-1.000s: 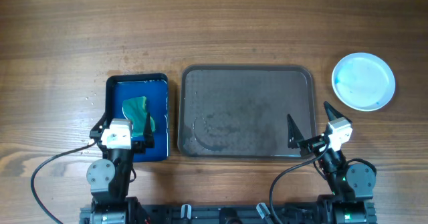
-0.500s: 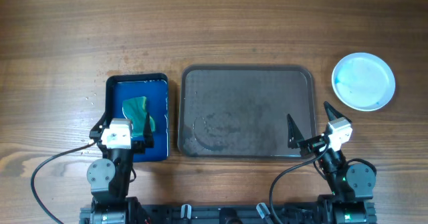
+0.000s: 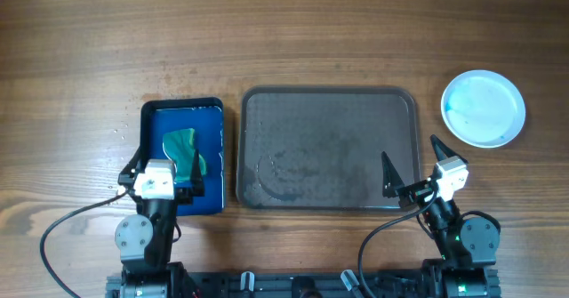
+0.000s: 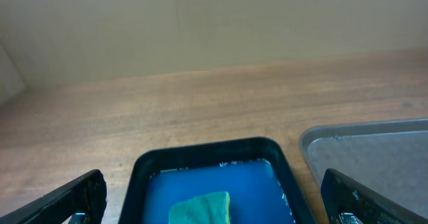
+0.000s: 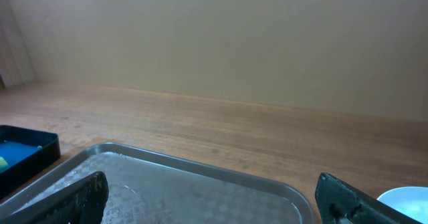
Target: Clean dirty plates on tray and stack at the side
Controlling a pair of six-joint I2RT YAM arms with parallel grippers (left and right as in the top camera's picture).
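Your white plate (image 3: 484, 108) sits on the wood table (image 3: 284, 31), off to the right of the gray tray (image 3: 327, 120) and not touching it. The tray looks wet near its front. Just left of the tray is a blue tub (image 3: 210, 124) with a green sponge (image 3: 181, 144) inside. Your right gripper (image 3: 409, 149) is spread wide by the tray's near right corner, holding nothing. Your left gripper (image 3: 164, 162) is spread wide over the tub, holding nothing.

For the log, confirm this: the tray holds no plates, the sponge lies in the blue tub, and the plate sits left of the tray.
One thing is wrong: the plate sits right of the tray, not left, as the overhead view shows. The rest stands: no plates on the tray, sponge in the blue tub.
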